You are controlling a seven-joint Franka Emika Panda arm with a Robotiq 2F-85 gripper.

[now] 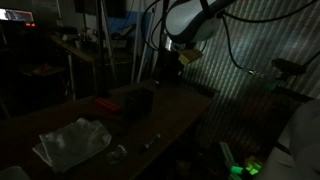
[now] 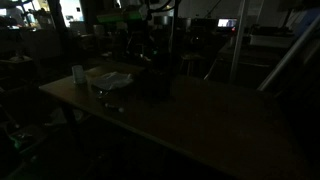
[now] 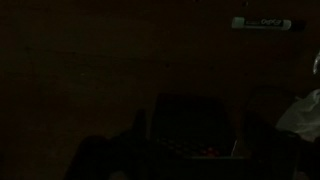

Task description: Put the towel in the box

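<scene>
The scene is very dark. A pale crumpled towel (image 1: pixel 75 143) lies on the table's near end; it also shows in an exterior view (image 2: pixel 110 78) and at the right edge of the wrist view (image 3: pixel 305 115). A dark open box (image 1: pixel 135 100) stands on the table beyond it, and shows in an exterior view (image 2: pixel 152 80) and the wrist view (image 3: pixel 195 120). My gripper (image 1: pixel 165 72) hangs above the table behind the box, well away from the towel. In the wrist view its fingers (image 3: pixel 192 150) show dimly, apart, with nothing between them.
A red object (image 1: pixel 104 104) lies beside the box. A white cup (image 2: pixel 78 73) stands near the towel. A marker (image 3: pixel 265 23) lies on the table near the box. Small items (image 1: pixel 118 152) sit by the towel. Dark clutter and shelves ring the table.
</scene>
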